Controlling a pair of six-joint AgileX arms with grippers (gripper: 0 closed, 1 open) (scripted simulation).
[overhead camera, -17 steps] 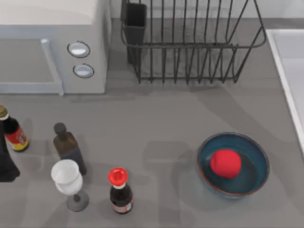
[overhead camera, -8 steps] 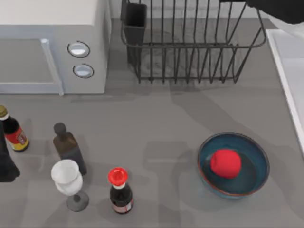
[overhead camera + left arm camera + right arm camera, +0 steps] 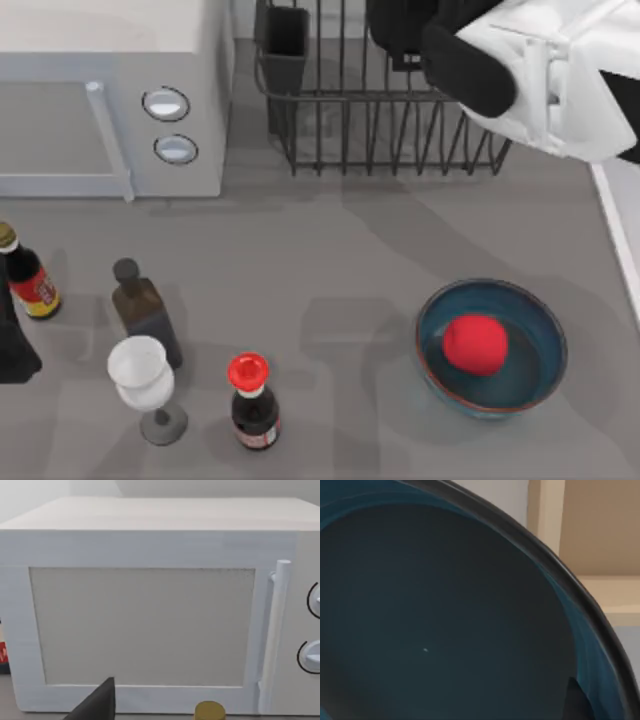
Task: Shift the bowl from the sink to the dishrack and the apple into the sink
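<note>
In the right wrist view a teal-blue bowl sits very close, lifted clear of any surface, with a dark fingertip at its rim. My right gripper is shut on it above the back of the black wire dishrack. A second, matching bowl rests on the counter at the front right, and the red apple lies inside it. The sink's pale rim runs down the right edge. My left gripper stays parked at the far left.
A white microwave fills the back left. Near the front left stand a red-labelled bottle, a dark bottle, a wine glass and a red-capped bottle. The rack's cutlery cup is at its left corner.
My right arm has swung in from the top right corner and now hangs over the dishrack, further left than before. The counter bowl, apple and left arm have not moved.
</note>
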